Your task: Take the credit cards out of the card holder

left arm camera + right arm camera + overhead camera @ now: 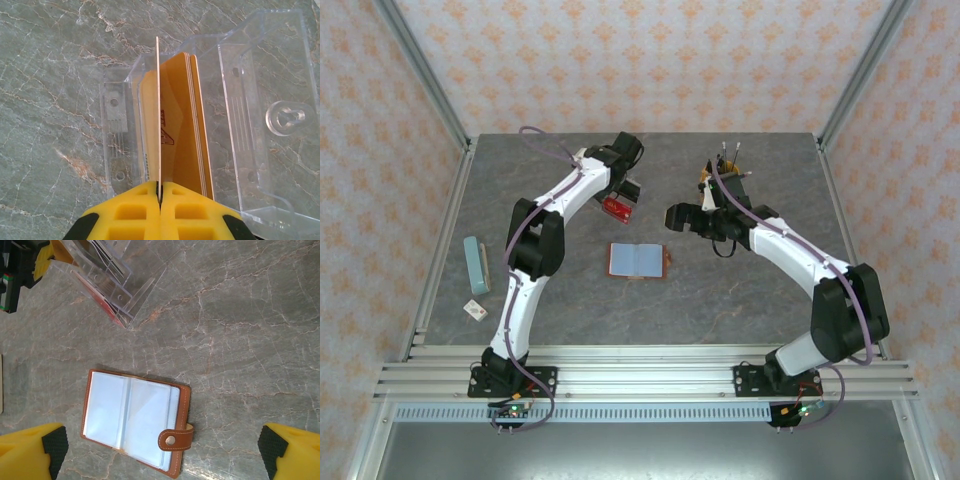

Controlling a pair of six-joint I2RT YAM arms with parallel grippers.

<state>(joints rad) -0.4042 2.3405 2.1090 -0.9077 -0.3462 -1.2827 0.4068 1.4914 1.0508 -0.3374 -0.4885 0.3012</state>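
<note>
Top cam sits high above the near edge, looking down over the whole table (pixel 620 310). Left wrist cam is super close, staring straight into the clear stand (pixel 260 100). Right wrist cam hangs higher: card holder (pixel 135 420) at 6 o'clock, that same stand at 11.

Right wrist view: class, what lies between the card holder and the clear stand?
Only bare table separates card holder and stand; the right wrist view shows it.

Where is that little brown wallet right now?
Seen from above, the wallet lies open near the middle of the table, just below the clear card stand in that picture.
</note>
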